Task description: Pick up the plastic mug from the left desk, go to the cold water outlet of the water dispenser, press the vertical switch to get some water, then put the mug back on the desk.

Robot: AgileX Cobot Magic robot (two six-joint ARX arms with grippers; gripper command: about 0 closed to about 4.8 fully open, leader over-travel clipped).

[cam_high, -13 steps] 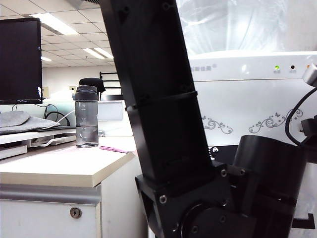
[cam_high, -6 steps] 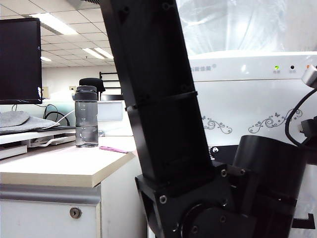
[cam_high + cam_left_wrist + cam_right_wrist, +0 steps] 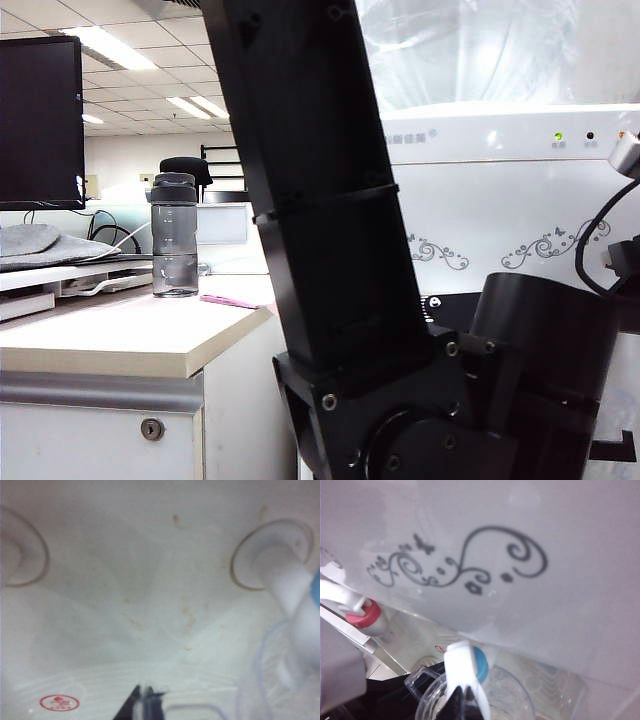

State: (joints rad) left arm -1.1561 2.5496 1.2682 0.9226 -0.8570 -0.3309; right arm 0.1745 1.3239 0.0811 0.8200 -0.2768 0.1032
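Note:
The clear plastic mug (image 3: 512,697) sits under the cold water outlet (image 3: 480,663), the tap with the blue collar, in the recess of the white water dispenser (image 3: 500,200). My left gripper (image 3: 145,706) is shut on the mug's thin handle (image 3: 422,677), and the mug's rim (image 3: 260,680) curves below the tap's white stem (image 3: 290,587). My right gripper (image 3: 465,702) is shut, its dark tips against the white vertical switch (image 3: 462,665) above the mug's mouth. Whether there is water in the mug cannot be made out. The left desk (image 3: 120,335) stands at the left, with no gripper over it.
The tap with the pink-red collar (image 3: 364,615) is beside the blue one. A smoky-grey bottle (image 3: 175,235), a pink slip and a dark monitor (image 3: 40,120) are on the desk. A black arm link (image 3: 320,220) fills the middle of the exterior view.

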